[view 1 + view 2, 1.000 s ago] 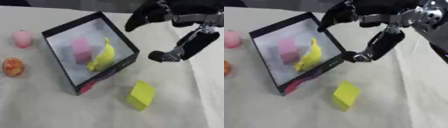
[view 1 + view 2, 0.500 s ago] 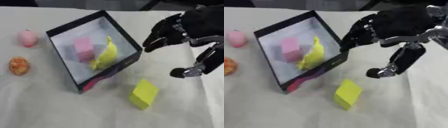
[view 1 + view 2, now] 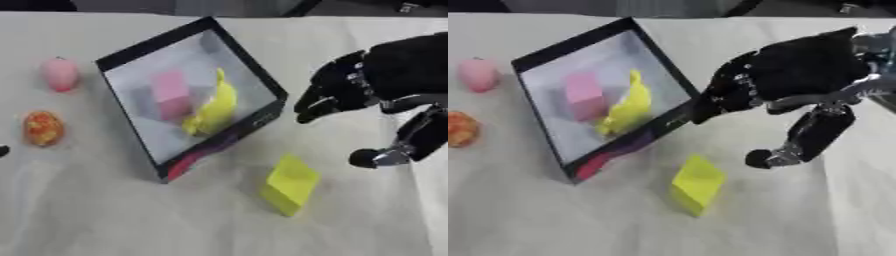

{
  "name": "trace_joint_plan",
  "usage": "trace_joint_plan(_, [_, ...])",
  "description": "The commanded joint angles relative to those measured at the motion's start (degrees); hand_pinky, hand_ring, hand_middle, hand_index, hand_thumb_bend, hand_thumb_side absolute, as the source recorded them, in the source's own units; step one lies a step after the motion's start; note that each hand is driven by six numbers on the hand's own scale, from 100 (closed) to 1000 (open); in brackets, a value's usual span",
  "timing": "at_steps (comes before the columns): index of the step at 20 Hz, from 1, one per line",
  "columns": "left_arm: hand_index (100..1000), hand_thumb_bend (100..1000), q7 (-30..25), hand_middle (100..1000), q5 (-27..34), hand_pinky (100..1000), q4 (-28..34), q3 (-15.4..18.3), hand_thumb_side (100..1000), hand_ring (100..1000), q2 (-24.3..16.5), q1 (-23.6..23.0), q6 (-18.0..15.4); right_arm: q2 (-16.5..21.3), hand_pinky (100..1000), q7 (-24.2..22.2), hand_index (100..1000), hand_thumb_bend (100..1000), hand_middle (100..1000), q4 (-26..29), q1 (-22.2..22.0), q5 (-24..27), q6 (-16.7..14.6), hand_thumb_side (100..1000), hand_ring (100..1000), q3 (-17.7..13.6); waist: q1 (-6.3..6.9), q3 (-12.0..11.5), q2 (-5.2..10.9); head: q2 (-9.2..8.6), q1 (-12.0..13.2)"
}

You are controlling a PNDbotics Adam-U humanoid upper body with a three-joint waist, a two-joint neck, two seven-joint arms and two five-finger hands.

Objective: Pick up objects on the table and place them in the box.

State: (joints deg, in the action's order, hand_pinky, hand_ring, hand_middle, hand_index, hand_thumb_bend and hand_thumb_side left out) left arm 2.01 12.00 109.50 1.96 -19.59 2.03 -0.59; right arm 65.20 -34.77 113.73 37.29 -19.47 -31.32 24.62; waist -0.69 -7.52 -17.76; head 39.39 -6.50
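A black box [image 3: 259,79] with a pale inside stands askew on the cloth. In it lie a pink block [image 3: 171,94] and a yellow banana-shaped thing [image 3: 214,106]. A yellow block [image 3: 290,184] lies on the cloth in front of the box's right corner. Left of the box are a pink fruit [image 3: 59,75] and an orange-red fruit [image 3: 42,128]. My right hand [image 3: 376,80] hovers open right of the box and above the yellow block, fingers toward the box, thumb hanging down, holding nothing. A dark tip at the left edge [image 3: 3,150] may be my left hand.
A pale cloth covers the table [image 3: 105,220]. Bare cloth lies in front of the box and to the lower left. The table's far edge runs along the top.
My right hand has come down and to the right, from above the box's far right corner to beside its right wall, above the yellow block. The view has also shifted a little.
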Motion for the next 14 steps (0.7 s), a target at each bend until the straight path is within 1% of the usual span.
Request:
trace_joint_plan(1, [957, 275, -0.03, 966, -0.19, 864, 0.92, 0.35, 1000, 925, -0.47, -0.02, 0.01, 0.49, 886, -1.82, 942, 255, 812, 0.86, 0.71, -0.21, 0.88, 340, 834, 0.36, 0.84, -0.01, 1.36, 0.46, 0.11])
trace_joint_plan(4, [957, 274, -0.07, 967, -0.27, 864, 0.79, 0.3, 1000, 925, -0.31, -0.05, 0.14, -1.46, 873, -3.67, 958, 251, 768, 0.86, 1.05, 0.04, 3.19, 297, 796, 1.46, 0.88, 0.27, 1.39, 0.61, 0.16])
trace_joint_plan(7, [956, 274, -0.14, 967, -0.33, 864, 0.67, 0.23, 1000, 925, -0.22, -0.08, 0.24, -3.18, 875, -5.29, 958, 262, 773, 0.86, 1.51, 0.09, 5.01, 269, 797, 2.25, 0.86, 0.59, 1.43, 0.88, 0.49])
trace_joint_plan(8, [956, 274, -0.18, 967, -0.35, 864, 0.64, 0.19, 1000, 925, -0.19, -0.08, 0.28, -3.61, 875, -5.72, 958, 262, 773, 0.86, 1.73, -0.01, 5.37, 269, 797, 2.42, 0.84, 0.65, 1.44, 0.95, 0.62])
trace_joint_plan(10, [956, 275, -0.26, 967, -0.37, 864, 0.65, 0.13, 1000, 925, -0.13, -0.04, 0.3, -4.29, 880, -6.55, 956, 281, 787, 0.86, 2.13, -0.29, 5.75, 297, 806, 2.81, 0.74, 0.66, 1.45, 1.03, 1.1])
trace_joint_plan(14, [956, 275, -0.12, 967, -0.38, 864, 0.92, 0.28, 1000, 925, -0.07, 0.05, 0.17, -5.66, 887, -7.67, 957, 268, 797, 0.86, 2.18, -1.29, 6.79, 315, 818, 3.46, 0.58, 0.61, 1.29, 1.06, 1.37])
